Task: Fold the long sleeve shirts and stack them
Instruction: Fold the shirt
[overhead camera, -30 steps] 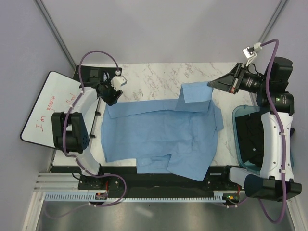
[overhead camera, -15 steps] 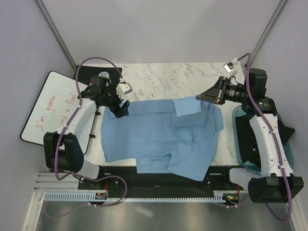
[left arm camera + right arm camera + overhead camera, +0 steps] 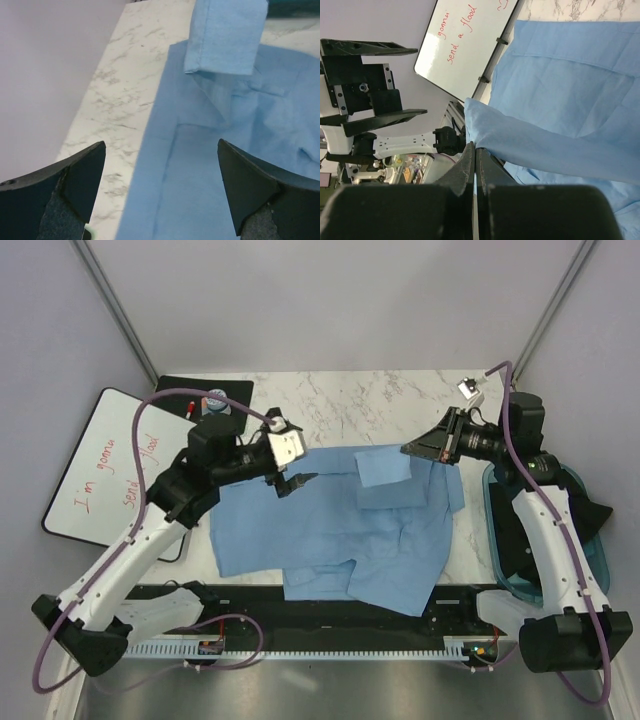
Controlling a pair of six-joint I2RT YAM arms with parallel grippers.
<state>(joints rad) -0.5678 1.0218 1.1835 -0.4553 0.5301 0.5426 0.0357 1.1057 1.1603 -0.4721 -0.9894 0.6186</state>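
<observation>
Light-blue cloth is filling the middle of the top view: the long sleeve shirt (image 3: 320, 530) is being carried by the marble counter (image 3: 330, 400). It is spread mostly flat, with its lower edge lapping over the counter's near rim at the bottom of the frame. One sleeve (image 3: 385, 465) is being held doubled back over the upper right part of the shirt. The sleeve's end is being pinched between the closed fingers of the right gripper (image 3: 405, 450).

The left gripper (image 3: 293, 483) is being held over the shirt's upper left part with its fingers spread wide, gripping no cloth, and its arm is crossing the shirt's left border.

A whiteboard (image 3: 95, 465) with red handwriting is lying at the left of the frame, partly covered by that arm. A black mat (image 3: 185, 390) bearing a red marker (image 3: 190, 405) is sitting at the upper left. At the right, a teal bin (image 3: 598, 545) holding dark cloth (image 3: 515, 530) is being partly hidden by the right arm.
</observation>
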